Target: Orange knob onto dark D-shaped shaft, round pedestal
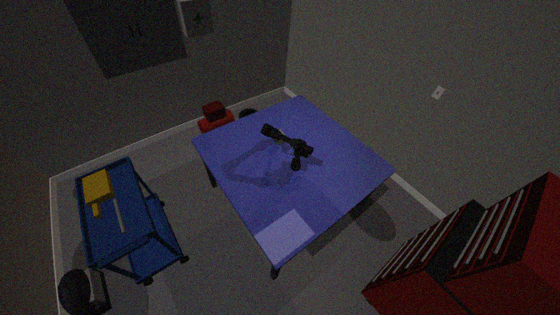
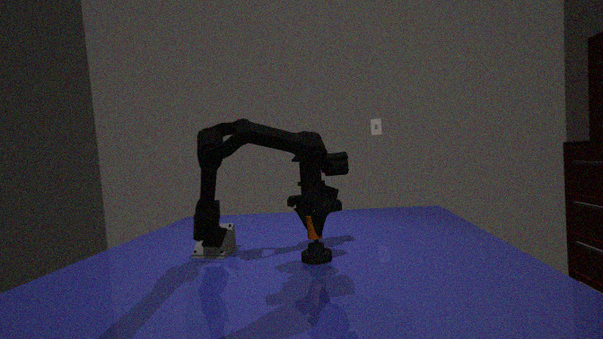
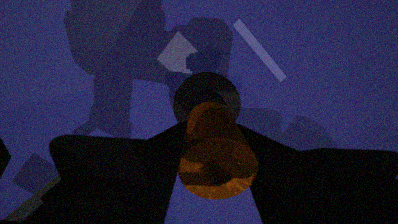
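My gripper (image 2: pixel 312 230) (image 3: pixel 210 127) is shut on the orange knob (image 2: pixel 311 230) (image 3: pixel 218 152) and points straight down. The knob hangs just above the dark round pedestal (image 2: pixel 316 255) (image 3: pixel 207 94) (image 1: pixel 295 165) on the blue table (image 2: pixel 426 269) (image 1: pixel 333 167). In the wrist view the knob's lower end overlaps the pedestal's top. The shaft is hidden behind the knob, so I cannot tell whether the knob touches it. In the top view the arm (image 1: pixel 287 142) covers the knob.
The arm's base (image 2: pixel 214 244) stands on the table to the left of the pedestal. Off the table stand a blue cart (image 1: pixel 125 217), a red tool chest (image 1: pixel 479 258) and a red box (image 1: pixel 214 114).
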